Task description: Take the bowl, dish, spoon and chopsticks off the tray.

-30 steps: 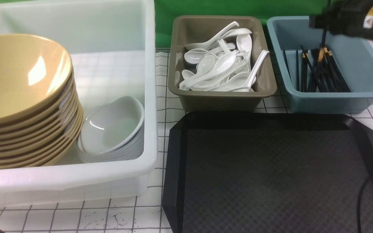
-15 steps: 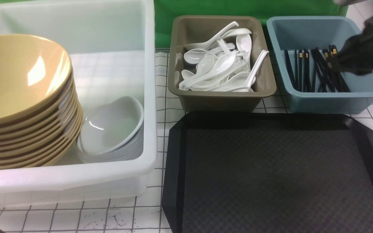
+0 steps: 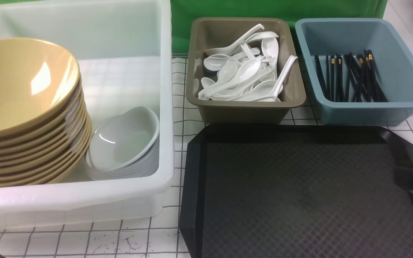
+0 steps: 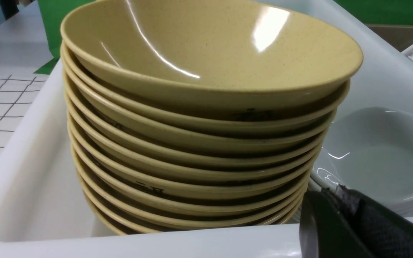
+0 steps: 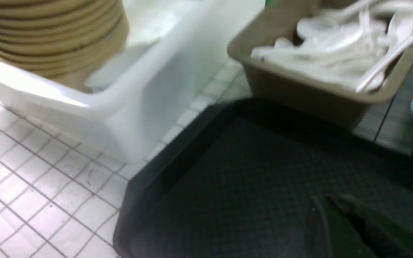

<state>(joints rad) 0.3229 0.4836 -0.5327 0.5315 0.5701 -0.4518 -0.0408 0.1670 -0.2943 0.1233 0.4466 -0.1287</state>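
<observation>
Several mustard-yellow bowls stand stacked at the left of the white tub, the top bowl tilted, with a nest of white dishes just beside the stack. The left tool hangs by the tub's near wall, pressed together and holding nothing. In the middle, the olive tub holds a heap of white spoons. Nearer, the black tray lies on the gridded worktop with nothing on it. Farther right, the blue tub holds the black chopsticks. The right tool hovers over the tray's right side, pressed together, empty.
</observation>
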